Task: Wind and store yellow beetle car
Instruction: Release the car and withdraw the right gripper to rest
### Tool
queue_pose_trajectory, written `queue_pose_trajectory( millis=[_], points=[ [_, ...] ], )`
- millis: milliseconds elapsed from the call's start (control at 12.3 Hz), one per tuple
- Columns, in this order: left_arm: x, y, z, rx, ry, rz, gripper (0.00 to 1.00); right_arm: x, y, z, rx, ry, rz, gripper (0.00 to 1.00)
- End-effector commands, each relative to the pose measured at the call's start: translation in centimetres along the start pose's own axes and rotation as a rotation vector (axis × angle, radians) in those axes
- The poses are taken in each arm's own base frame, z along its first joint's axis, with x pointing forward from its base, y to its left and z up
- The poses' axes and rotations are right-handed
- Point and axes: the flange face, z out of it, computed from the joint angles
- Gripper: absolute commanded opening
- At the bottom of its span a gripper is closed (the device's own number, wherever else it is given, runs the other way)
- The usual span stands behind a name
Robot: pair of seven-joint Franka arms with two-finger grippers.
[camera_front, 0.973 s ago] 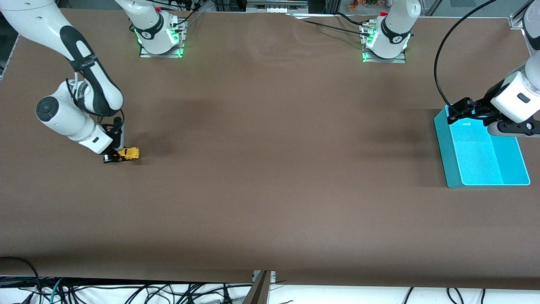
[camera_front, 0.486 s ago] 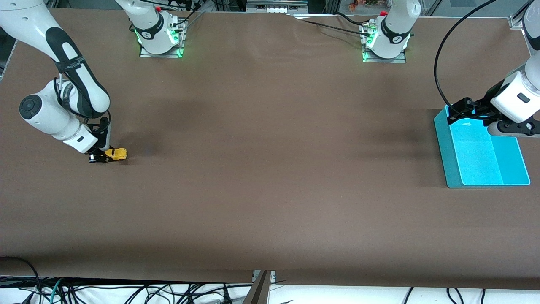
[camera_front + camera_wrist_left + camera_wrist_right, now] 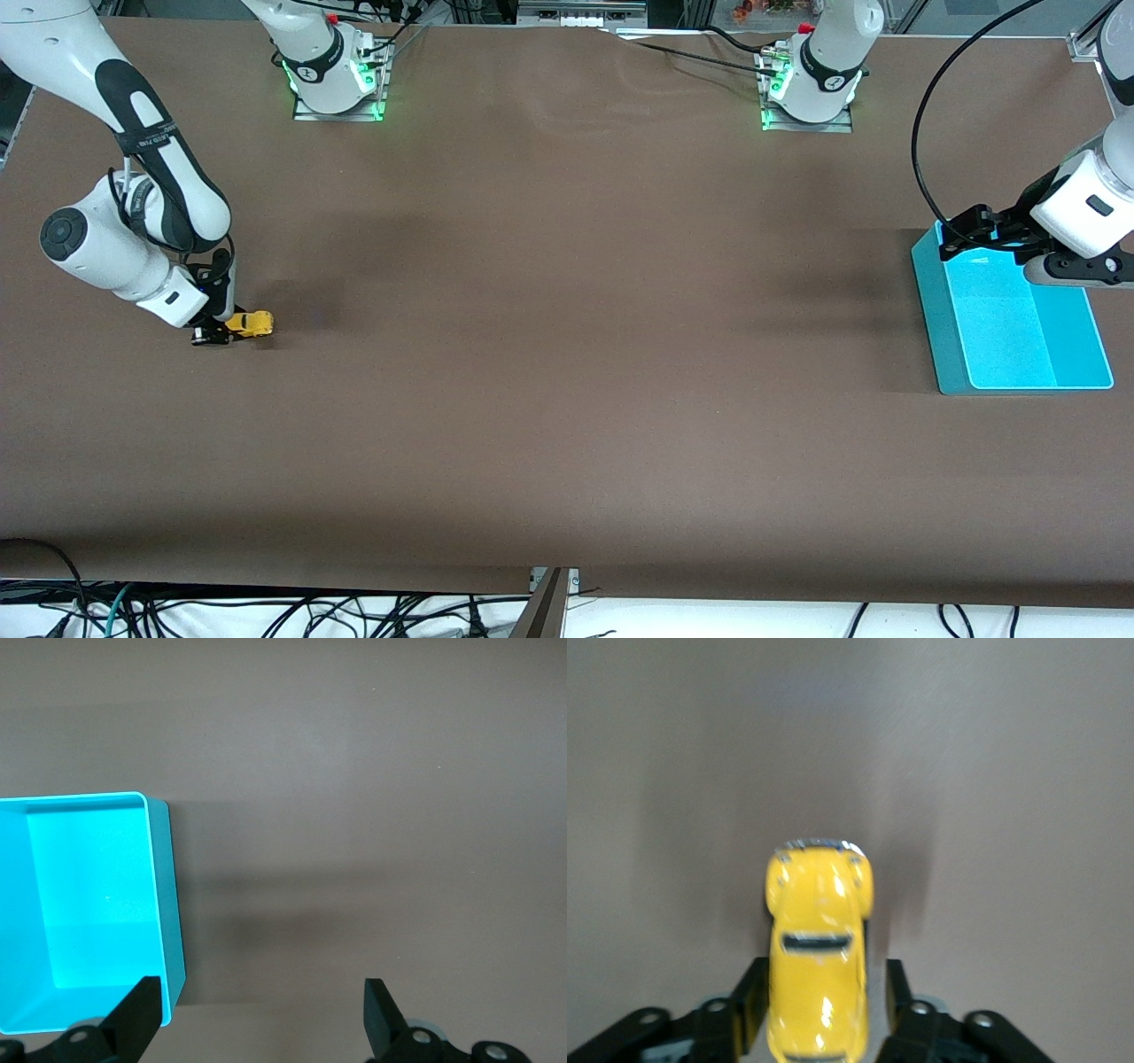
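Observation:
The yellow beetle car point(image 3: 251, 325) is a tiny rounded toy standing on the brown table at the right arm's end. My right gripper point(image 3: 218, 331) is low at the table and half open around the car's rear. In the right wrist view the car point(image 3: 819, 930) sits between the two black fingers point(image 3: 750, 1001) with its nose pointing away from the gripper point(image 3: 821, 1010). My left gripper point(image 3: 985, 237) is open and empty, and it hovers over the rim of the cyan bin point(image 3: 939, 310). The left wrist view shows the bin point(image 3: 168, 904) beside the spread gripper point(image 3: 263, 1014).
The cyan bin stands at the left arm's end of the table, and nothing shows inside it. Both arm bases point(image 3: 337, 80) stand along the table's edge farthest from the front camera. Cables hang below the table's nearest edge point(image 3: 266, 611).
My right gripper slid the car along the table toward the right arm's end, then a little back toward the middle. The left arm has not moved.

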Motion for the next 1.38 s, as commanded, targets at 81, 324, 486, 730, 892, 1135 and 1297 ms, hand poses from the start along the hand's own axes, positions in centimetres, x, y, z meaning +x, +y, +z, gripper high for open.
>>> queue_pose_trajectory(
  millis=[81,324,486,730,892,1135,1297],
  points=[
    [0.3,-0.2,-0.5,-0.022,-0.003,0.017,1.00,1.5,3.2,-2.8,-0.006,0.024,0.011,1.00],
    [0.3,-0.2,-0.5,-0.022,-0.003,0.017,1.00,4.2,5.4,-8.2,-0.028,0.018,-0.005,1.00],
    [0.3,-0.2,-0.5,-0.022,-0.002,0.017,1.00,4.9,6.3,-11.9,0.014,0.025,0.016,1.00],
    [0.3,-0.2,-0.5,-0.022,-0.003,0.017,1.00,5.0,6.9,-17.7,0.023,0.005,0.034,1.00],
    [0.3,-0.2,-0.5,-0.022,-0.003,0.017,1.00,5.2,5.9,-22.2,0.026,-0.027,0.150,1.00],
    [0.3,-0.2,-0.5,-0.022,-0.003,0.017,1.00,6.2,5.1,-28.2,0.027,-0.064,0.346,1.00],
    [0.3,-0.2,-0.5,-0.023,-0.003,0.016,1.00,6.4,5.1,-29.9,0.061,-0.060,0.431,1.00]
  ],
)
